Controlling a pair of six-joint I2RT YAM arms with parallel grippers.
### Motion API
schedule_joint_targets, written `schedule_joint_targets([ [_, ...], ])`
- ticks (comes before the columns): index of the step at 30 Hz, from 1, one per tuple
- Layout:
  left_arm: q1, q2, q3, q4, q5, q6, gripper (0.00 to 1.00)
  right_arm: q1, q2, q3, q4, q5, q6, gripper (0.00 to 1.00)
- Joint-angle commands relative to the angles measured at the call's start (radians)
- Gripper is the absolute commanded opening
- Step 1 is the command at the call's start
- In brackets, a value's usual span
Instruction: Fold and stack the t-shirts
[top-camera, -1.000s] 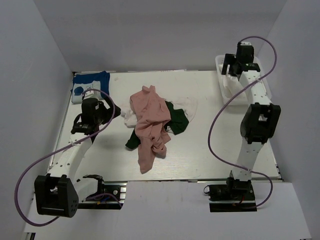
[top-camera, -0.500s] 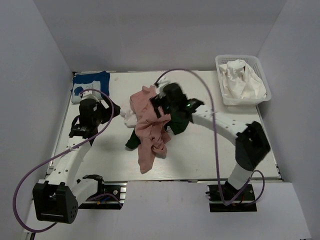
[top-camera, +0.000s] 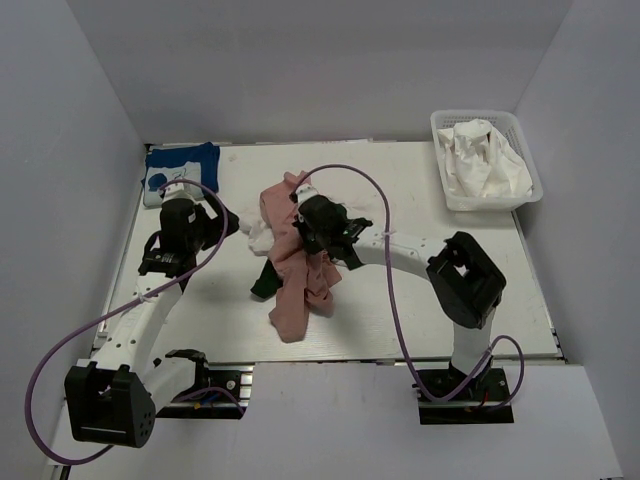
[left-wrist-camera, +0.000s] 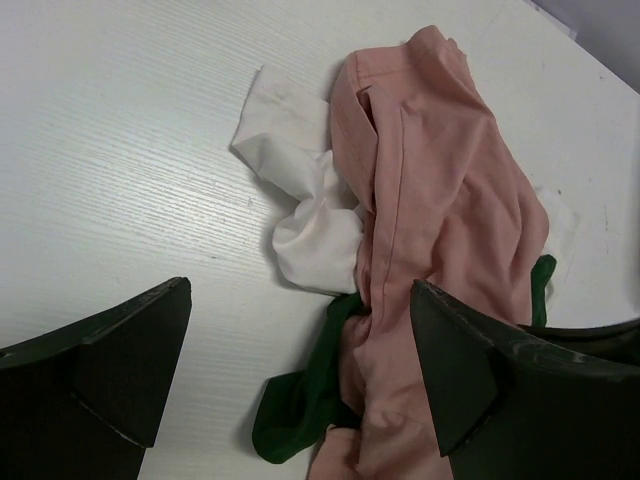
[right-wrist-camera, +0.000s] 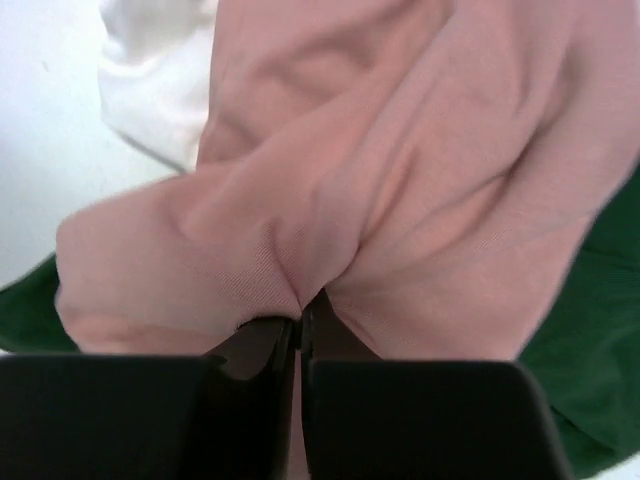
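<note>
A crumpled pile of t-shirts lies mid-table. The pink t-shirt (top-camera: 290, 270) (left-wrist-camera: 440, 180) (right-wrist-camera: 380, 150) is on top, over a white t-shirt (top-camera: 260, 238) (left-wrist-camera: 310, 230) and a green t-shirt (top-camera: 265, 283) (left-wrist-camera: 300, 410). My right gripper (top-camera: 305, 225) (right-wrist-camera: 301, 322) is down on the pile, shut on a pinched fold of the pink t-shirt. Just left of the pile my left gripper (top-camera: 225, 228) (left-wrist-camera: 298, 290) hangs open above the table and holds nothing. A folded blue t-shirt (top-camera: 180, 170) lies at the back left corner.
A white basket (top-camera: 440, 125) at the back right holds a bunched white cloth (top-camera: 485, 155). The right arm reaches across the table's middle towards the pile. Grey walls close in the table on three sides.
The right arm swung from the basket at the back right to the pile and shut on the pink t-shirt, whose lower end shifted a little left. The left arm barely moved.
</note>
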Motion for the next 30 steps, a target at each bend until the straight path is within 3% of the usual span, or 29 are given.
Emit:
schedule_joint_targets([
  [1, -0.004, -0.016, 0.026, -0.010, -0.016, -0.004, 1.00, -0.003, -0.144, -0.003, 0.145, 0.144, 0.021, 0.00],
  [7, -0.004, -0.007, 0.026, -0.019, -0.016, -0.023, 1.00, -0.059, -0.293, 0.065, 0.283, 0.438, -0.030, 0.00],
  [12, 0.007, 0.029, 0.026, -0.010, 0.018, -0.023, 1.00, -0.177, -0.376, 0.198, 0.383, 0.508, -0.116, 0.00],
  [17, 0.007, 0.072, 0.026, 0.022, 0.064, -0.004, 1.00, -0.325, -0.324, 0.413, 0.338, 0.577, -0.264, 0.00],
  [22, 0.007, 0.110, 0.017, 0.048, 0.116, 0.016, 1.00, -0.480, -0.201, 0.759, 0.318, 0.641, -0.390, 0.00],
  [27, 0.007, 0.142, -0.001, 0.099, 0.127, 0.026, 1.00, -0.653, -0.092, 0.875, 0.406, 0.629, -0.523, 0.00],
  [30, 0.007, 0.151, -0.011, 0.119, 0.136, 0.026, 1.00, -0.730, -0.046, 0.859, 0.360, 0.534, -0.487, 0.00],
])
